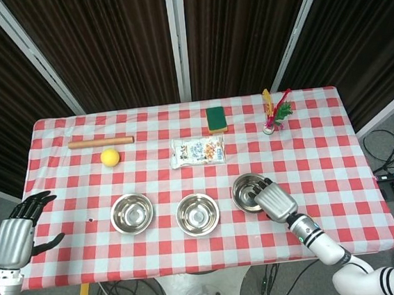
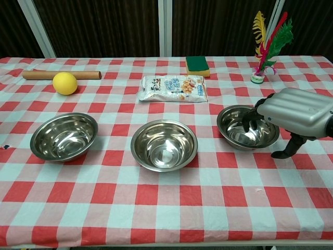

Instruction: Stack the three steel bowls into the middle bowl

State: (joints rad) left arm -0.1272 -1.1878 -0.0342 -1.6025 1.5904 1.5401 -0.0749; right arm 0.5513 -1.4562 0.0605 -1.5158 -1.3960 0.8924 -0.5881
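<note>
Three steel bowls point(image 2: 164, 144) sit unstacked; right hand point(image 2: 291, 115), fingers spread, holds nothing.

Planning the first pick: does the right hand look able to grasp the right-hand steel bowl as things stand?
Probably yes. The right hand is at the right steel bowl, fingers reaching over its rim, thumb outside; nothing stands between them.
</note>
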